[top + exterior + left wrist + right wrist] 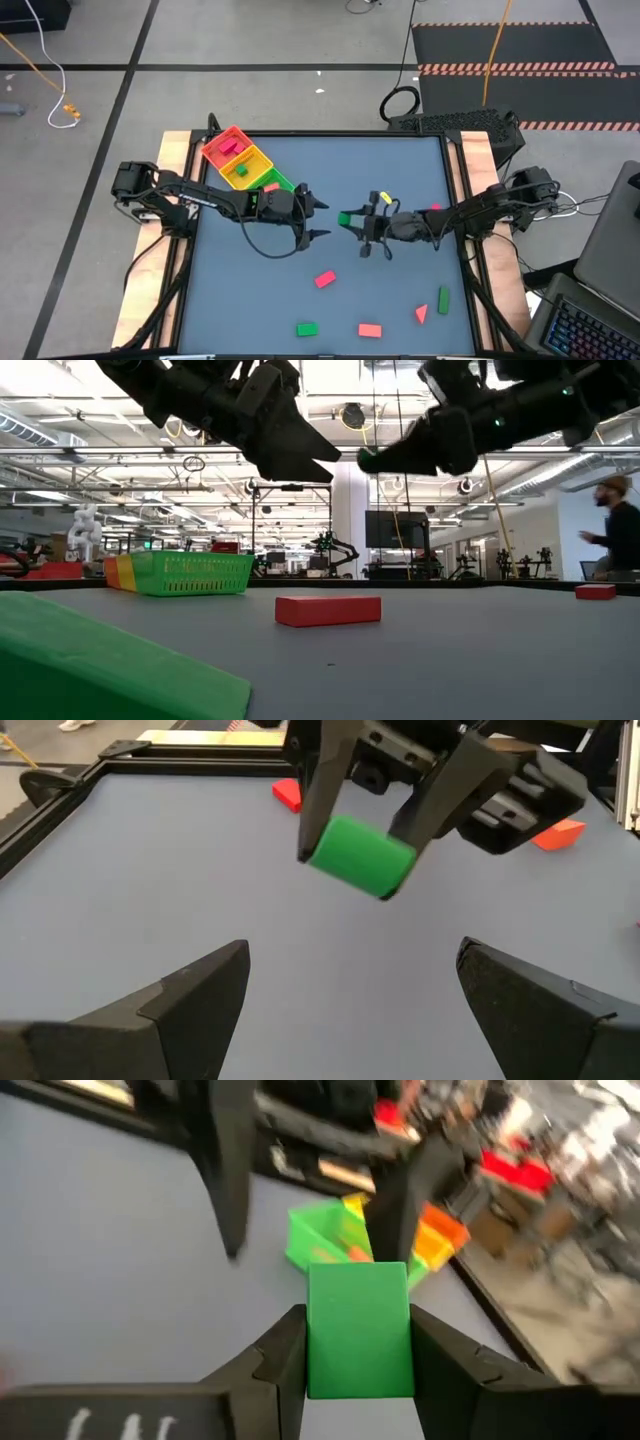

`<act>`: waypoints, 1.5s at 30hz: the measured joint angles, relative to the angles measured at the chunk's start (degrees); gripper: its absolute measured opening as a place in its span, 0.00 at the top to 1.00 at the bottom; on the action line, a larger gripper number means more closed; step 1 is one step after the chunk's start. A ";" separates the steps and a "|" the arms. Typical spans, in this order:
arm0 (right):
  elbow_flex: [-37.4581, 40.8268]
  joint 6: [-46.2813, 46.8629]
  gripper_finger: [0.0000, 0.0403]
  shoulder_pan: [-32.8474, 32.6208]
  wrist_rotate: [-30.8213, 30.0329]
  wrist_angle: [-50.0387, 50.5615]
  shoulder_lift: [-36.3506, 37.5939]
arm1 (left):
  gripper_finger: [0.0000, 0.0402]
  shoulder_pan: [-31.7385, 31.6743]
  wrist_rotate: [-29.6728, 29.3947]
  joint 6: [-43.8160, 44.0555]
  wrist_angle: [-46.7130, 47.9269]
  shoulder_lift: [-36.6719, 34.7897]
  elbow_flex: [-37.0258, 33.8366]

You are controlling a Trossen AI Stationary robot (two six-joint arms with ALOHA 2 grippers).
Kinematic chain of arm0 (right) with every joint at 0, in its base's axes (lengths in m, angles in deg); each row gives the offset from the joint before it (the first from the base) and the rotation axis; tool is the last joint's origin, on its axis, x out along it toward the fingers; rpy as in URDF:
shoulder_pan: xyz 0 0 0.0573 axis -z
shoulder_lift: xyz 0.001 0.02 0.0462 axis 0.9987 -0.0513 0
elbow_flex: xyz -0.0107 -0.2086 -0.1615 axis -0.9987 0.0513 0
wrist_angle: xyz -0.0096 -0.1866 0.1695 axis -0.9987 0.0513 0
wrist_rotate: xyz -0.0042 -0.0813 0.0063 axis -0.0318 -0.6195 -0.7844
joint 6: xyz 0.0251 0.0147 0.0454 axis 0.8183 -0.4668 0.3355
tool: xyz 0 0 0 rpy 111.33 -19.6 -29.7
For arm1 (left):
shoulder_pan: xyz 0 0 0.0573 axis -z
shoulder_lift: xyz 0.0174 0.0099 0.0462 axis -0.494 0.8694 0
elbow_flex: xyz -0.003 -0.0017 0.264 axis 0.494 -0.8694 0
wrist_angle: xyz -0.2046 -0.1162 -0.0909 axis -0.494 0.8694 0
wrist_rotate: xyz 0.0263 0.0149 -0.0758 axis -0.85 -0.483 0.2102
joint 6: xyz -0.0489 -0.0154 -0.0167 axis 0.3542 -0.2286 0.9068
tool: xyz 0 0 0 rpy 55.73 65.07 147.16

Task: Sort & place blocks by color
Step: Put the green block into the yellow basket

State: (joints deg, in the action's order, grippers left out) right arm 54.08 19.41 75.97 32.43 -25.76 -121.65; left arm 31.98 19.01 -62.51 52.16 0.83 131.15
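My right gripper point(352, 219) is shut on a green block point(362, 856) above the middle of the table. My left gripper point(321, 219) stands open just to the left of it, its fingers facing the block and touching nothing. Other blocks lie on the table's near half: a pink one point(325, 279), a green one point(306, 328), a pink one point(369, 329), a pink wedge point(421, 314) and a green one point(443, 298). The red-yellow-green tray point(245, 165) sits at the far left with blocks in it. My right gripper pinches the green block by two opposite sides point(312, 1330) between its two fingers. The fingers come about level from the table's right. The block sits at the fingers' free ends point(318, 830), a little tilted and lifted clear of the table.
A pink block point(436, 209) lies beside my right arm. In the low view a green block point(100, 660) fills the near corner, with a red brick point(328, 609) behind it. A person point(615, 530) stands beyond the table at the right.
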 joint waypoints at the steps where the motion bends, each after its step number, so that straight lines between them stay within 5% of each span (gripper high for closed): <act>1: 0.00 -0.86 0.69 0.47 1.58 -1.18 0.00 | 0.11 0.00 0.02 0.00 0.00 0.00 0.00; 16: -0.02 -1.58 0.69 2.46 5.89 -2.09 0.00 | 0.11 -0.22 5.11 4.59 -8.32 0.00 0.00; 23: -0.02 -3.32 0.69 2.40 7.18 -4.91 0.00 | 0.11 -2.45 5.02 19.52 -10.03 0.95 0.00; 45: -0.04 -12.45 0.69 2.36 -3.25 1.67 0.00 | 0.12 -5.31 2.90 31.52 -17.65 6.40 0.11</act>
State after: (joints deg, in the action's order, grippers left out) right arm 54.04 6.96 78.34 29.18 -24.10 -121.65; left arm 26.67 21.92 -30.99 34.51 7.23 131.26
